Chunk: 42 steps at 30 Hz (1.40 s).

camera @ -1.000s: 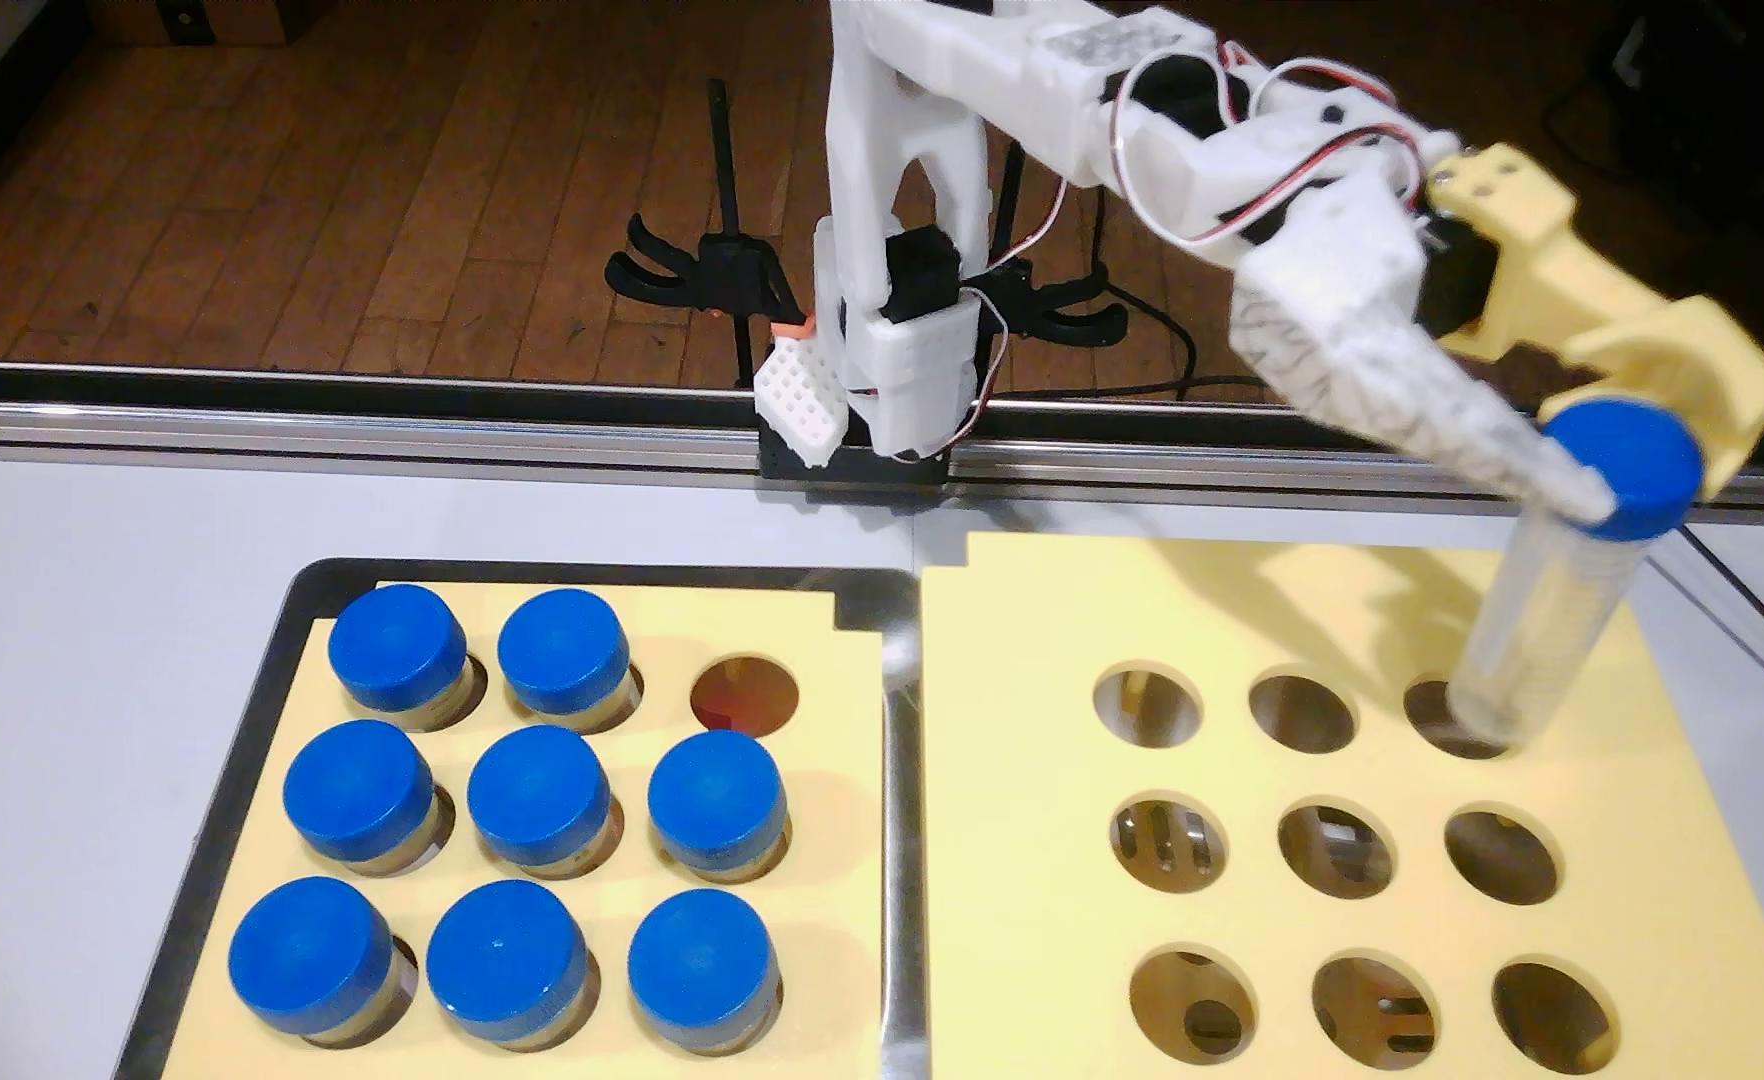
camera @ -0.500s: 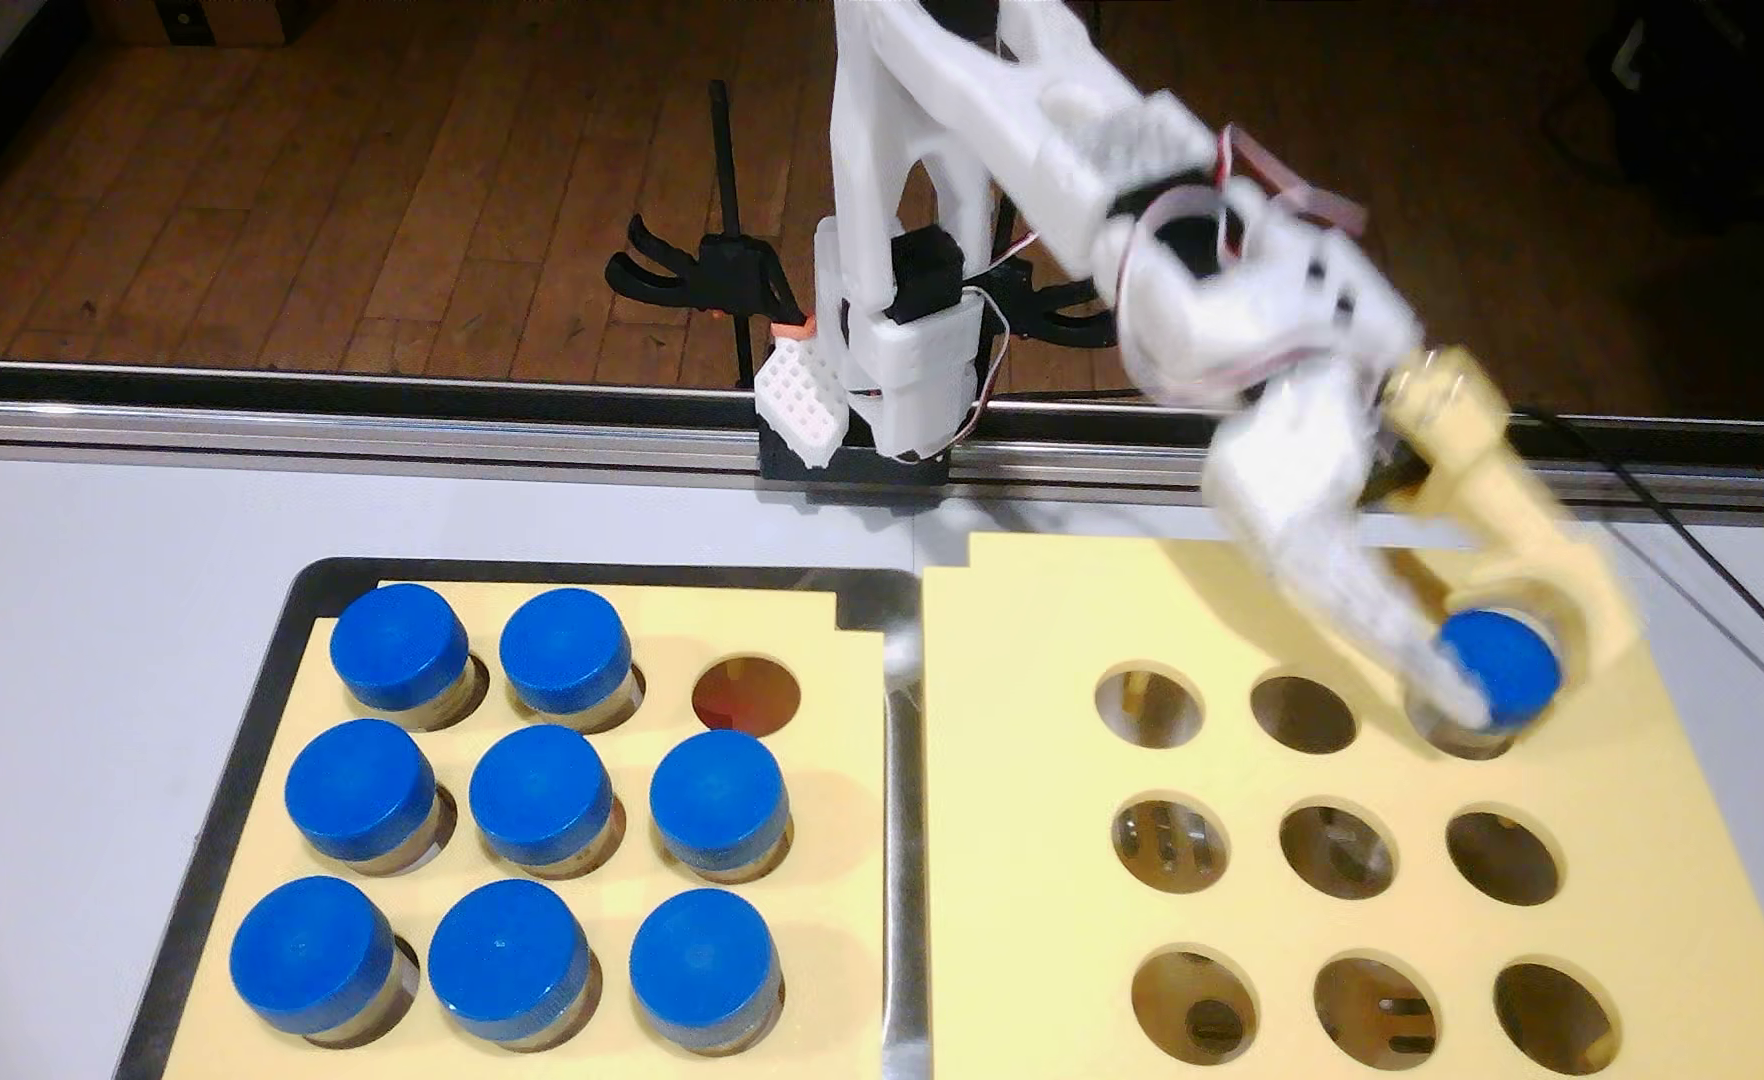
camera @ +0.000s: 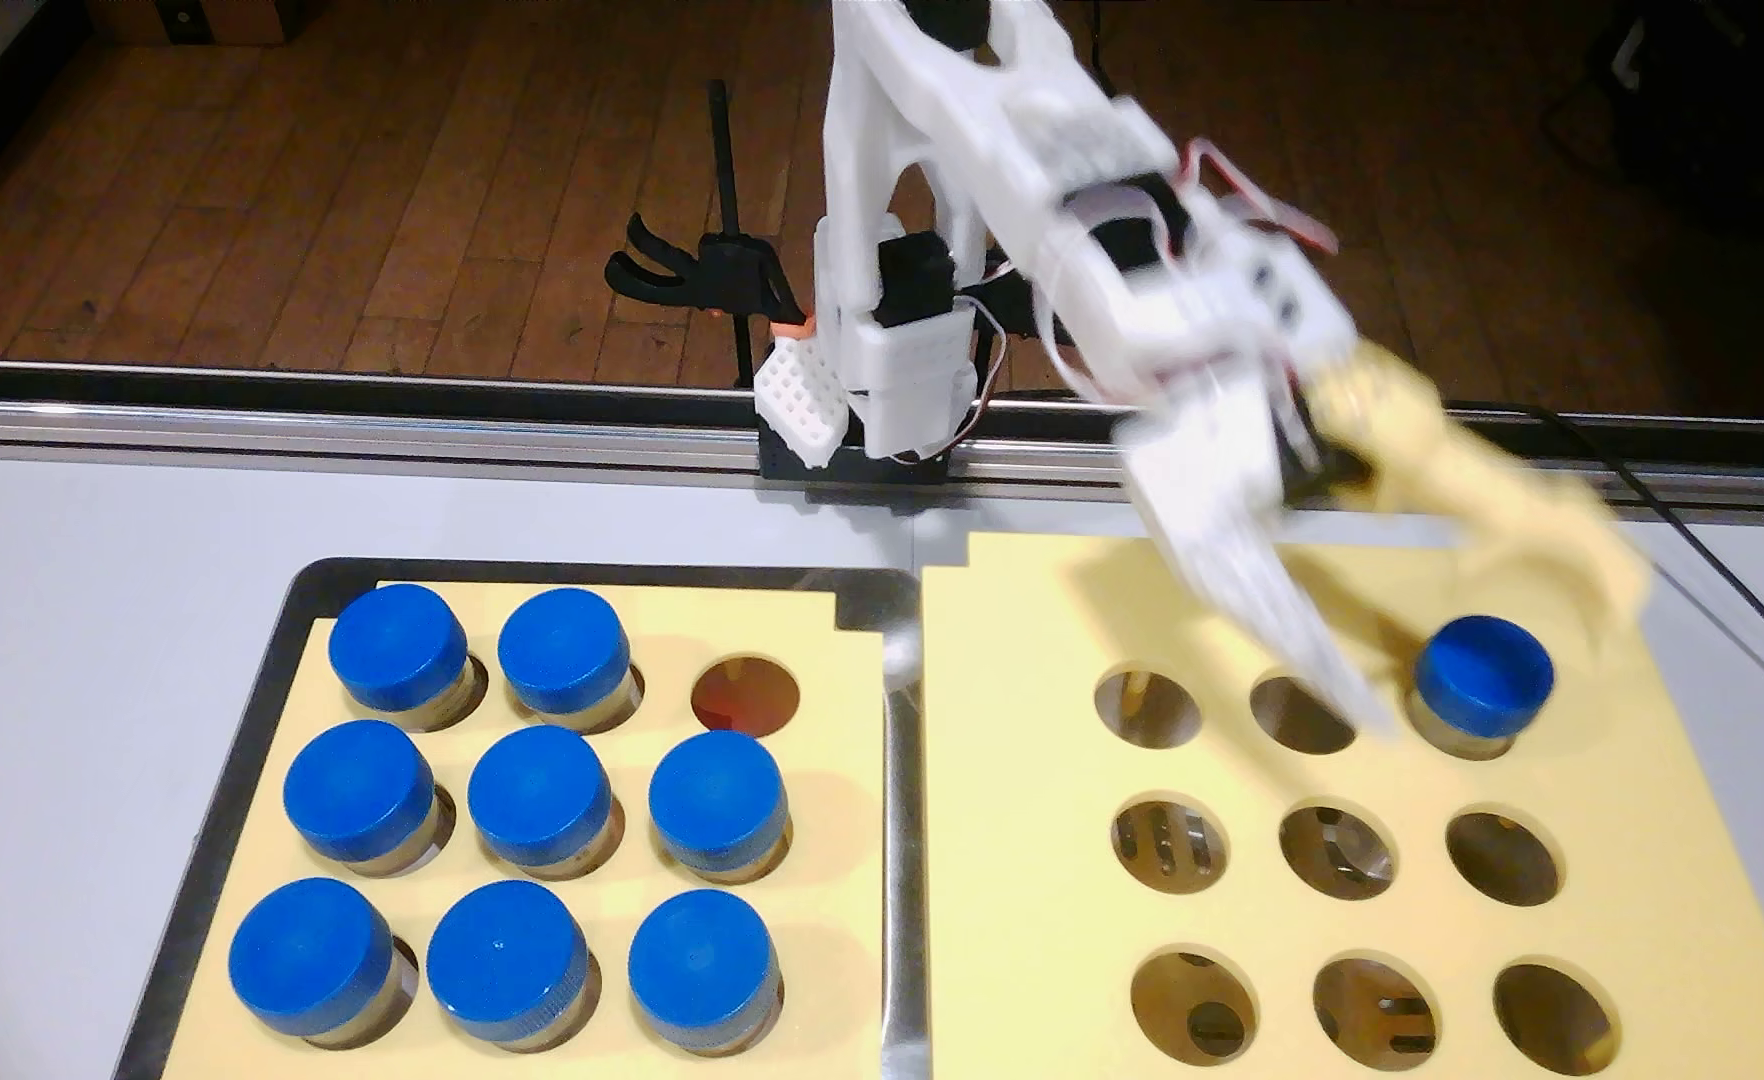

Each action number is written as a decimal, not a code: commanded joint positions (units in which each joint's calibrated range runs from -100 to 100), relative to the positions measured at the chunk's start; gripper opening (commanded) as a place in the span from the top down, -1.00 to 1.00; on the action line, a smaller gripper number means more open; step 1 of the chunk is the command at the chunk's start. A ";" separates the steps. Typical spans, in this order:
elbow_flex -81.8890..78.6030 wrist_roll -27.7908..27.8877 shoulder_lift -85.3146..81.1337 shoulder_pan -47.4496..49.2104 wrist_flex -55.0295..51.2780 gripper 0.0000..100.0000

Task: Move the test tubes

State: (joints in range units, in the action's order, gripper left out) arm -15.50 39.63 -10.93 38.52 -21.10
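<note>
One blue-capped test tube (camera: 1484, 680) sits in the right rack's (camera: 1013, 789) back-right hole.
The gripper (camera: 1491, 665) straddles it, fingers apart, blurred; eight test tubes (camera: 537, 795) fill the left rack (camera: 836, 727) in a metal tray (camera: 899, 831); pale grey table (camera: 78, 623), aluminium rail (camera: 338, 426), dark wooden floor (camera: 338, 208) beyond.

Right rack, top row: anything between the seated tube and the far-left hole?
In the fixed view, one empty hole lies between the seated tube and the far-left hole, with the open claw's white finger tip over it.
</note>
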 commanded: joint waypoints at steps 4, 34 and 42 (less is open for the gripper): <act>4.29 3.83 -18.03 -16.10 0.69 0.33; -36.83 10.89 -24.63 -44.04 11.31 0.33; -32.02 10.89 -17.94 -40.85 11.31 0.57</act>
State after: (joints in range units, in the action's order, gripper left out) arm -51.38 50.31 -30.76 -4.17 -11.18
